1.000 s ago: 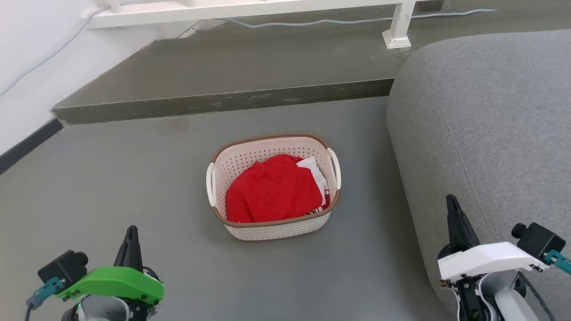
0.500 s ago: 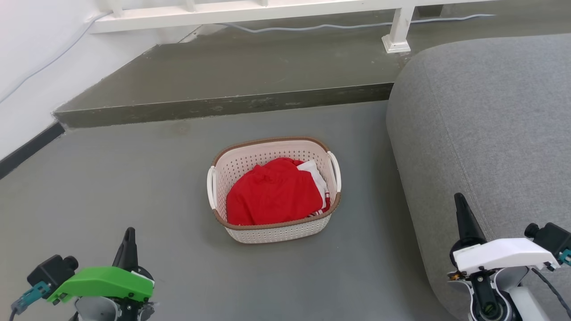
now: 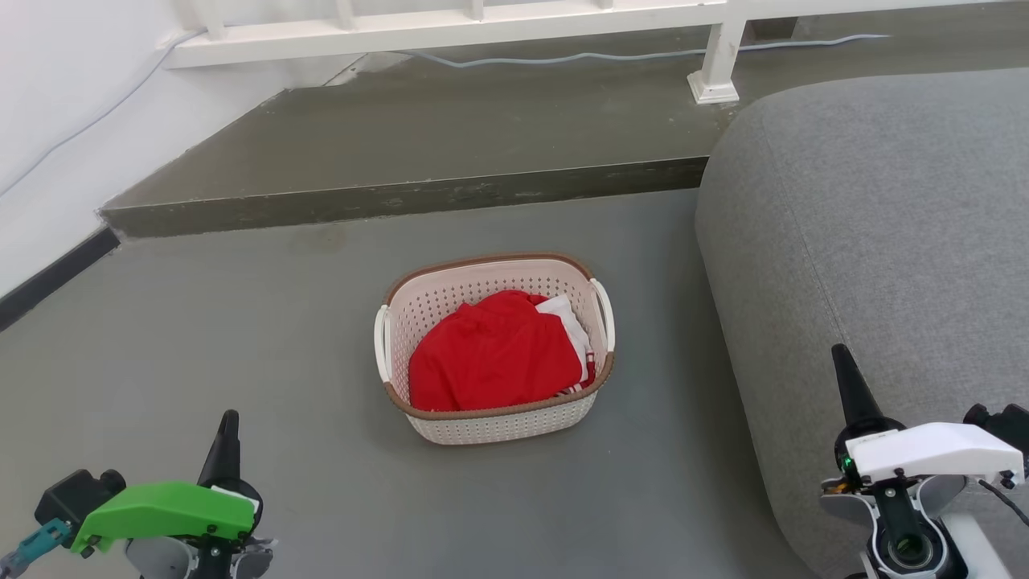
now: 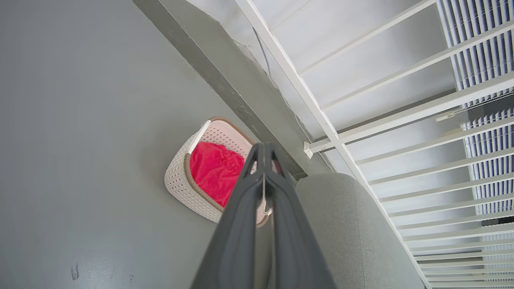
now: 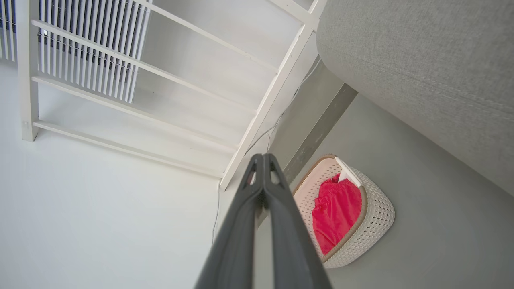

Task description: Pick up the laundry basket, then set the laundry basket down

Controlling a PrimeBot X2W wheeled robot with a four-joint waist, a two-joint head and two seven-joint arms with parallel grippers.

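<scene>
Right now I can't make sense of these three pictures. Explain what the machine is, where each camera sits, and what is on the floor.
This is a two-armed wheeled robot. The wide picture comes from its head, looking down: the left end effector sits lower left, the right end effector lower right. The other two come from wrist cameras looking along each arm's dark fingers, which are pressed shut and hold nothing. On the grey floor stands the laundry basket with red clothing inside, beside a grey sofa.

no text, label, brand, number or sign can be read anywhere in these views.
</scene>
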